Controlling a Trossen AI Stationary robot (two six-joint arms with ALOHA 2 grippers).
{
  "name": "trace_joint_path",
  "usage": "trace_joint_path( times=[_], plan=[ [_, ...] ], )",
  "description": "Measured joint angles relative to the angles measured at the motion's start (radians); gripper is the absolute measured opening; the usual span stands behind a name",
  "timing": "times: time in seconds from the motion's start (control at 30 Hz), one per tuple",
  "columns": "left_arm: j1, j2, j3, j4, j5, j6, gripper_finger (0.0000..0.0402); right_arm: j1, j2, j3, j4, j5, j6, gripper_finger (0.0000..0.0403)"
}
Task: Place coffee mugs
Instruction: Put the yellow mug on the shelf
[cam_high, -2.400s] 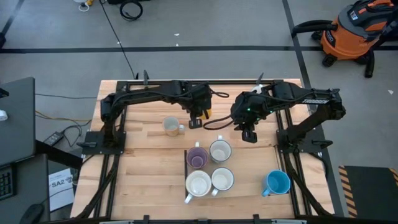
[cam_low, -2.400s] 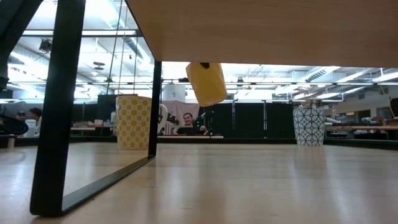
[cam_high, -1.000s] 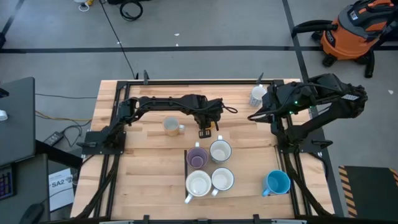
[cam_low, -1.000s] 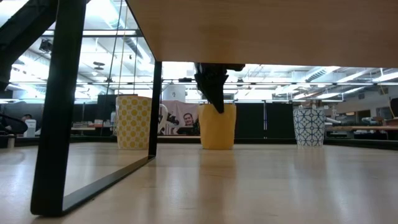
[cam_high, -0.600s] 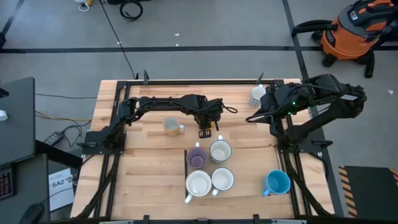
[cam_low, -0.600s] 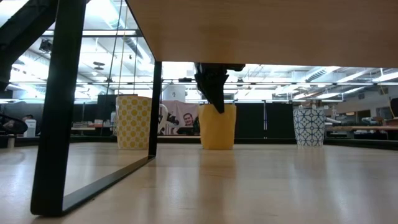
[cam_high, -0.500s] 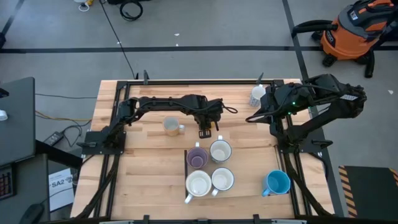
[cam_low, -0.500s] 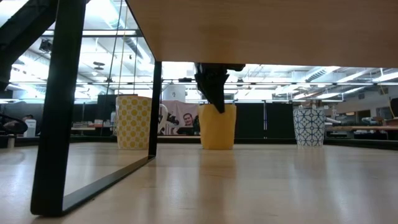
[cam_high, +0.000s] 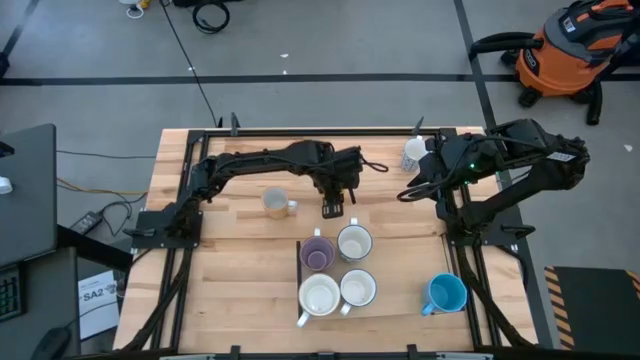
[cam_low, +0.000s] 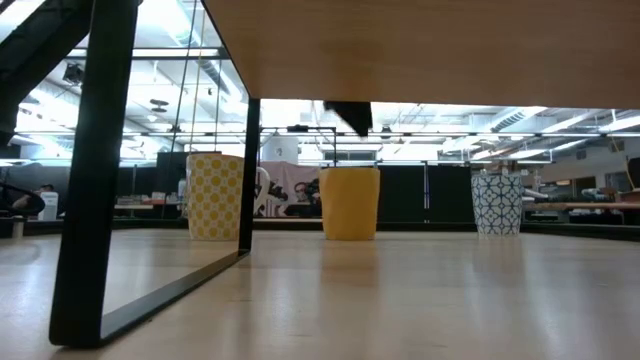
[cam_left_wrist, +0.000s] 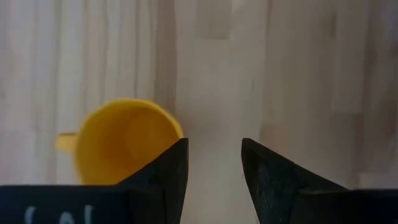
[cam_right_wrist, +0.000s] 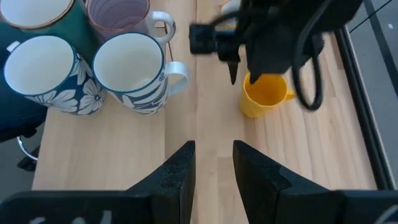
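"Progress?"

"Partway, I'd judge. Yellow mug (cam_left_wrist: 124, 146) stands free near centre. Left gripper (cam_left_wrist: 214, 152) is above it, fingers apart, empty. Right gripper (cam_right_wrist: 213, 155) waits at two o'clock, likewise apart. Purple mug (cam_high: 318, 252) and three white mugs (cam_high: 320, 296) cluster toward six. Blue mug (cam_high: 445, 294) at five and cream mug (cam_high: 275, 202) at ten look unplaced."

"Contents?"

"Empty, apparently. The purple one's too small to be sure."

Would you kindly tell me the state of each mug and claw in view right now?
yellow mug: upright on the table, not gripped.
left claw: open, empty, just above the yellow mug.
right claw: open, empty, raised near the table's back right.
purple mug: upright, mouth up.
cream mug: upright, standing alone.
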Motion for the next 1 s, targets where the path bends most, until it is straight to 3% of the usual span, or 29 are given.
trace_joint_path(
  times=[0.23,0.5,0.6,0.7,0.87,1.0],
  plan=[
    [0.001,-0.019,0.222,-0.199,0.014,0.108,0.0156,-0.015,0.0,0.0,0.02,0.004,-0.032,0.0113],
    [0.023,-0.221,0.098,-0.277,0.042,0.109,0.0156,-0.028,0.015,0.0,0.075,0.002,-0.048,0.0113],
    [0.024,-0.324,-0.025,-0.268,0.045,0.109,0.0156,-0.028,0.045,0.0,0.101,-0.001,-0.058,0.0113],
    [0.024,-0.453,-0.226,-0.192,0.06,0.108,0.0156,-0.028,0.089,0.0,0.138,-0.001,-0.066,0.0113],
    [0.024,-0.681,-0.597,0.042,0.087,0.108,0.0156,-0.041,0.162,0.0,0.202,0.008,-0.146,0.0113],
    [0.03,-0.811,-0.812,0.172,0.086,0.113,0.0156,-0.094,0.221,0.0,0.241,-0.001,-0.196,0.0113]
  ],
)
